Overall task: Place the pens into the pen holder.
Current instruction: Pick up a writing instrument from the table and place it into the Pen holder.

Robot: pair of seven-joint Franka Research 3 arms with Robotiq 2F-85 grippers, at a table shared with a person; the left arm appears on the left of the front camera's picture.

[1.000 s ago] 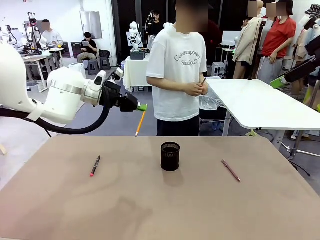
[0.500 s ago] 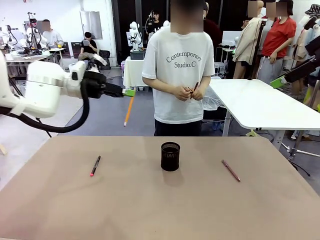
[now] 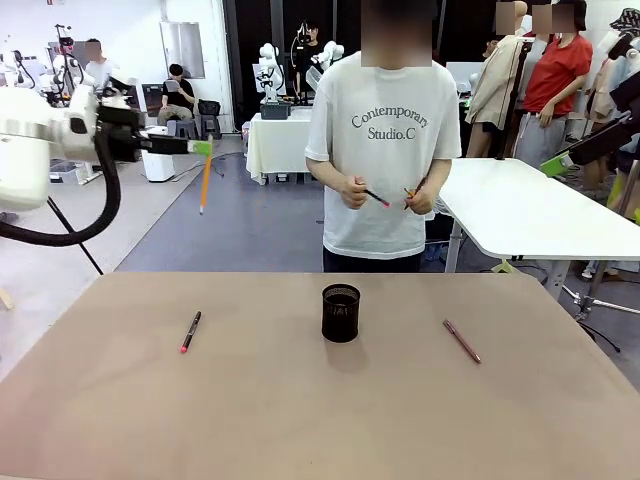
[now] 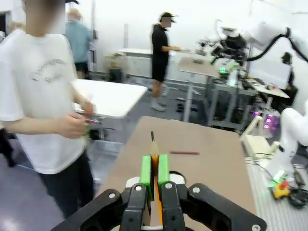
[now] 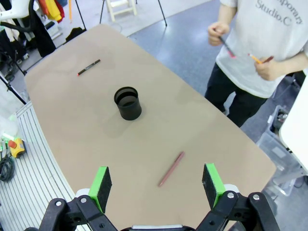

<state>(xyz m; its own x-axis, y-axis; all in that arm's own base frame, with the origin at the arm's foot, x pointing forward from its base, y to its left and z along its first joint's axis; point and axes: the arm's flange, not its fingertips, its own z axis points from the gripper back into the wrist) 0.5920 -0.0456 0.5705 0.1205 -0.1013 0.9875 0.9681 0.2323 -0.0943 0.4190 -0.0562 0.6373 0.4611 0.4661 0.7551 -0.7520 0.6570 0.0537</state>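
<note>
My left gripper (image 3: pixel 202 147) is high above the table's far left corner, shut on a yellow-orange pencil (image 3: pixel 205 182) that hangs blunt end down. In the left wrist view that pencil (image 4: pixel 154 150) sticks out between the green pads of this gripper (image 4: pixel 154 169). The black mesh pen holder (image 3: pixel 341 312) stands at mid-table. A black pen with a pink end (image 3: pixel 190 331) lies to its left, a dark red pen (image 3: pixel 462 341) to its right. My right gripper (image 5: pixel 156 186) hovers open high over the table, facing the dark red pen (image 5: pixel 172 168), the holder (image 5: pixel 128 103) and the black pen (image 5: pixel 89 67).
A person in a white T-shirt (image 3: pixel 385 140) stands at the far edge of the table (image 3: pixel 320 420), holding thin pens in both hands (image 3: pixel 385 197). A white table (image 3: pixel 520 205) stands behind on the right.
My left arm has swung left and upward, carrying the pencil away from the table's middle. The person has shifted right and spread both hands, pens now showing.
</note>
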